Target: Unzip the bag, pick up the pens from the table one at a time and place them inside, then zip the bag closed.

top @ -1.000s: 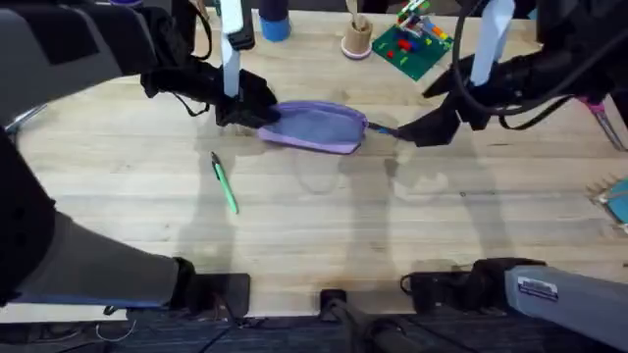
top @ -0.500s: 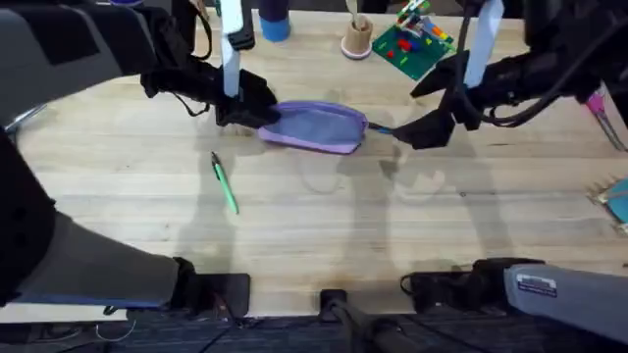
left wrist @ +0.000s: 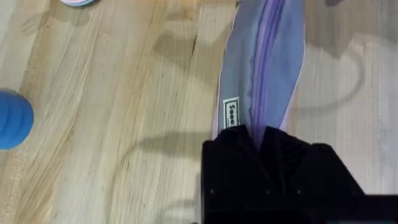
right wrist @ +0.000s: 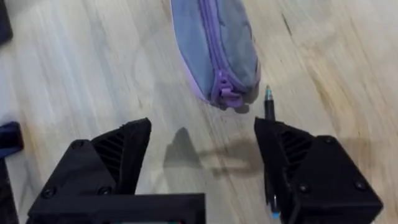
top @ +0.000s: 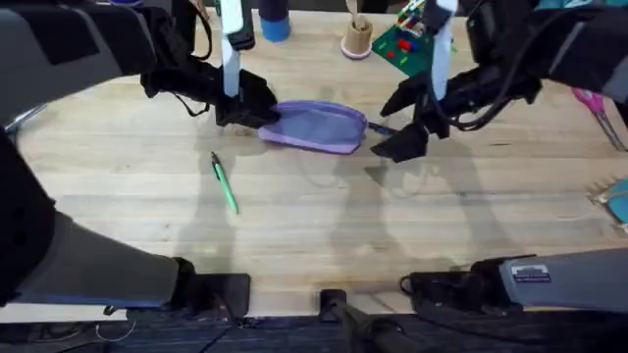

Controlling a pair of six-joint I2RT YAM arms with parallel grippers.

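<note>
The lavender bag (top: 316, 126) lies on the table (top: 314, 226) at the back centre, its zipper running along the top. My left gripper (top: 245, 110) is shut on the bag's left end; in the left wrist view the gripper (left wrist: 256, 134) pinches the fabric of the bag (left wrist: 264, 68). My right gripper (top: 397, 142) hovers open just off the bag's right end. In the right wrist view the open gripper (right wrist: 205, 149) faces the zipper pull (right wrist: 227, 93), and the dark pen (right wrist: 269, 112) lies beside one finger. The green pen (top: 225, 182) lies in front of the bag to the left.
At the back stand a blue cylinder (top: 275, 22), a wooden cup (top: 357, 37) and a green brick plate (top: 412, 44). Pink scissors (top: 594, 103) and a teal item (top: 618, 201) lie at the right edge. Bare planks stretch across the front.
My right gripper has moved left and slightly down toward the bag's right end, still open. The left gripper, bag and green pen have stayed put.
</note>
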